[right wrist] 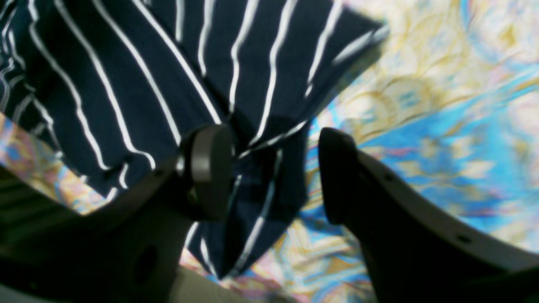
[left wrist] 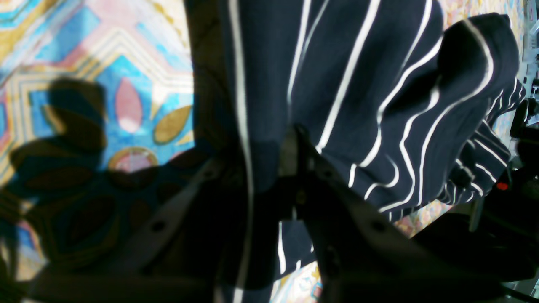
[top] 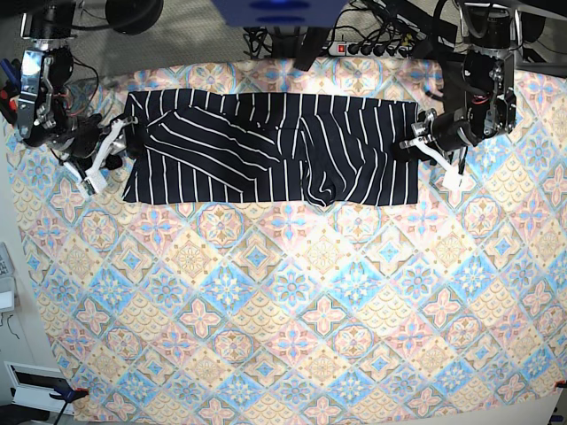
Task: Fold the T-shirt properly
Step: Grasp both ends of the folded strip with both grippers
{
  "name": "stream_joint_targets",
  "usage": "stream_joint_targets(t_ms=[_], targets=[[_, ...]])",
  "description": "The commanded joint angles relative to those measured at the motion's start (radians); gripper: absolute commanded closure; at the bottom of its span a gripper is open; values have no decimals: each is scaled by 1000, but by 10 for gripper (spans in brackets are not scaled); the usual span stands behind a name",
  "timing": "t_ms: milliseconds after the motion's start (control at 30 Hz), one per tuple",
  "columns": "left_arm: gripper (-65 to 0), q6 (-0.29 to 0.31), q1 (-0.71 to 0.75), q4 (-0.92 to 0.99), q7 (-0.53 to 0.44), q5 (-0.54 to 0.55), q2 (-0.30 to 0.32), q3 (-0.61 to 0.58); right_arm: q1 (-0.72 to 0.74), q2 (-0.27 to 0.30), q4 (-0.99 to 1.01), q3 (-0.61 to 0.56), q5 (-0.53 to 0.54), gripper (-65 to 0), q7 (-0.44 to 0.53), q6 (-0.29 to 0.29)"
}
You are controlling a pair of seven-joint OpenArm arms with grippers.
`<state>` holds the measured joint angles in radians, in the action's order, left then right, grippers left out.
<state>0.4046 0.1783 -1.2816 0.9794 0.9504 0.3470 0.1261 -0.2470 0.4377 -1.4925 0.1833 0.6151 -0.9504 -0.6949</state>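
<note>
A: T-shirt (top: 266,159), a long band on the tablecloth (top: 292,319); one end pinched in the left gripper (left wrist: 290,147).

B: Right gripper (right wrist: 273,172) fingers apart, corner hanging between them. A lone left pull could drag the fold askew.

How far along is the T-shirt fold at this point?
Done: the T-shirt lies as a long horizontal band across the tablecloth, sides already folded in. In hand: the left pincer is shut on the shirt's edge, while the right pincer stands open over a corner, apparently releasing or about to grasp. Left: folding the band end to end into a compact rectangle.
</note>
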Motion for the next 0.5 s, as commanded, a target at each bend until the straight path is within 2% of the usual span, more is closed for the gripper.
stream_joint_targets(t_ms=[0, 367, 467], targets=[[0, -2, -3, -11, 3, 0, 10, 1, 11, 20, 14, 5, 30, -324, 12, -3], [0, -2, -3, -11, 3, 0, 10, 1, 70, 10, 175, 3, 45, -325, 12, -3], [0, -2, -3, -11, 3, 0, 10, 1, 90, -4, 227, 3, 85, -325, 12, -3]])
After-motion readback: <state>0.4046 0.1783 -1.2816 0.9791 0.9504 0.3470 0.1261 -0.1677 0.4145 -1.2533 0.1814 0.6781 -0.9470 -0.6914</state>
